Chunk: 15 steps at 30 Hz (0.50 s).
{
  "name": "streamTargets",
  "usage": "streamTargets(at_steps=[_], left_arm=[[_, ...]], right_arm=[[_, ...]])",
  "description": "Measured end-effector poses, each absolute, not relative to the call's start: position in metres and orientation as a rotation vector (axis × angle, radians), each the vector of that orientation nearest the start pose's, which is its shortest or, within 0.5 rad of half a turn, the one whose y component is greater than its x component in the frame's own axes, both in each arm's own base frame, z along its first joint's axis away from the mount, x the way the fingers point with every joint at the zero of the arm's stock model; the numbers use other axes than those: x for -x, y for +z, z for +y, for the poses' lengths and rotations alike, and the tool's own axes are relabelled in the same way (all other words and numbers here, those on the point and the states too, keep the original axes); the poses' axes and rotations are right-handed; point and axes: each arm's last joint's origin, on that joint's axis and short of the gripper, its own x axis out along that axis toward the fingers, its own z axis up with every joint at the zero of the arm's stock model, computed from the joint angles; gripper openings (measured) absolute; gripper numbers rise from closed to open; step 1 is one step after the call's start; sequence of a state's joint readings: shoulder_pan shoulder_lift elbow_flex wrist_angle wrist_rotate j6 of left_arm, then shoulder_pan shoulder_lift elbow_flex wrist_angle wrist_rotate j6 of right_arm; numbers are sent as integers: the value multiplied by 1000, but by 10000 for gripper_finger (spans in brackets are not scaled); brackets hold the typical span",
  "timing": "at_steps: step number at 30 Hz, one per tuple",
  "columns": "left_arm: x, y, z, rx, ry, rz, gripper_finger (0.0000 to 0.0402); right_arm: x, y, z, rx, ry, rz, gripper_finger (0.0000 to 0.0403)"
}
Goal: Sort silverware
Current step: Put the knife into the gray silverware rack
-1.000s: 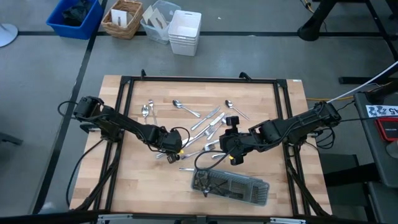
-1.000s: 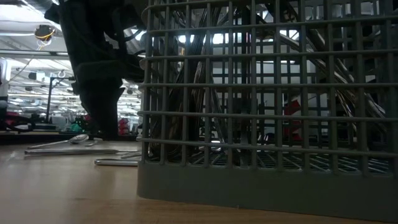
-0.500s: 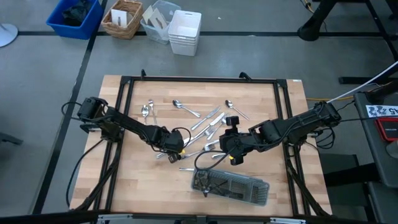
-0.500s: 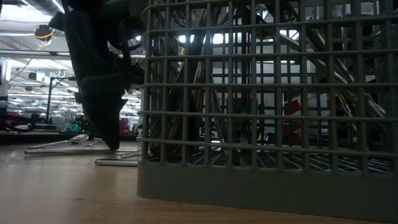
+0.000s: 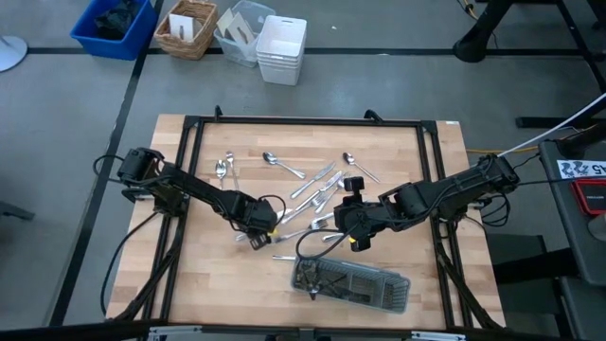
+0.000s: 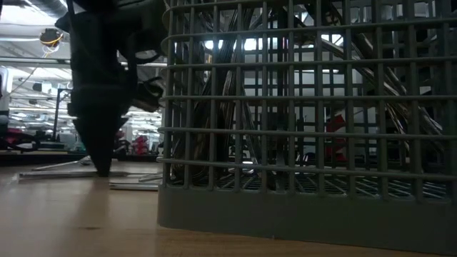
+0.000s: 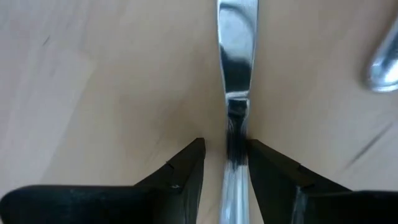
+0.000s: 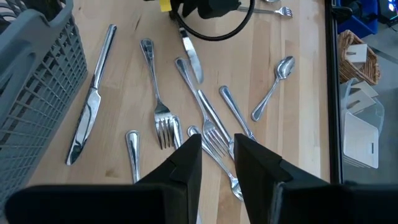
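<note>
Many pieces of silverware [image 5: 317, 185] lie scattered mid-table — only the left wrist view shows the left gripper [image 7: 225, 163] parted, straddling a knife [image 7: 235, 74]. Right gripper [image 8: 217, 158] hovers parted above forks. Grey tray [image 5: 355, 284] holds several pieces.

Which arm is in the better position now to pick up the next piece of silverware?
Left. The left gripper already straddles a knife on the table; the right gripper hovers above the forks.

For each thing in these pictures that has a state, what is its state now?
Left gripper: down at the table, fingers on either side of a knife handle, slightly open.
Right gripper: open, empty, above the forks.
Knife: flat on the table.
Mesh tray: holding some silverware.
</note>
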<state>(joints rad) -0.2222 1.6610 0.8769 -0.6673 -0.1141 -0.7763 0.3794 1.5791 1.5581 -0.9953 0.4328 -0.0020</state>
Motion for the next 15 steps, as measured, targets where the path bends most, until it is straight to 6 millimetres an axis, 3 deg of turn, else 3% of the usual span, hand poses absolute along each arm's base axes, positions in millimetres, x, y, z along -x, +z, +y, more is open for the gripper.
streamTargets(at_steps=[15], left_arm=[[-253,140,-69,391,420,1487,118]], right_arm=[[-300,342,106,404,-48,935,95]])
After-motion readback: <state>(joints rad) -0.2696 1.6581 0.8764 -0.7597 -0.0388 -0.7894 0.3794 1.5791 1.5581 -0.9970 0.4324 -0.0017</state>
